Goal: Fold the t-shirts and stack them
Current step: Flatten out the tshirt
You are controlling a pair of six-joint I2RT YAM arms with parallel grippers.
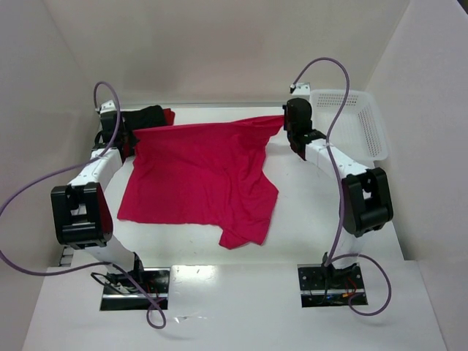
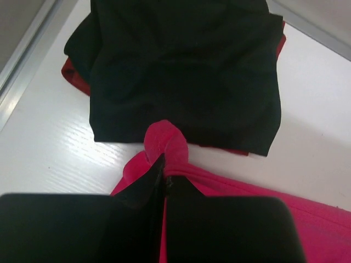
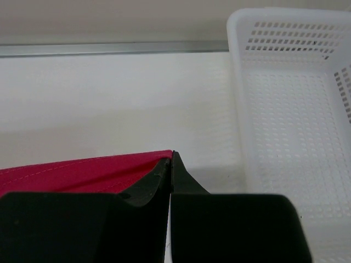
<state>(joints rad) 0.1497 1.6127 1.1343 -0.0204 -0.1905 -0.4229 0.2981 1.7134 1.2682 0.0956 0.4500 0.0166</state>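
The crimson-pink t-shirt (image 1: pixel 197 175) lies spread wide over the middle of the table, its near edge rumpled. My left gripper (image 1: pixel 130 139) is shut on its far left corner; in the left wrist view a bunch of pink cloth (image 2: pixel 164 137) pokes out past the closed gripper (image 2: pixel 164 160). My right gripper (image 1: pixel 287 123) is shut on the far right corner, where the cloth edge (image 3: pixel 77 172) runs taut into the closed gripper (image 3: pixel 172 157). Just beyond the left gripper a folded black t-shirt (image 2: pixel 181 71) lies on a folded darker red t-shirt (image 2: pixel 74 74).
A white perforated basket (image 1: pixel 376 124) stands at the far right, close beside the right gripper (image 3: pixel 290 109). White walls close in the table on three sides. A metal strip (image 3: pixel 109 49) runs along the far edge.
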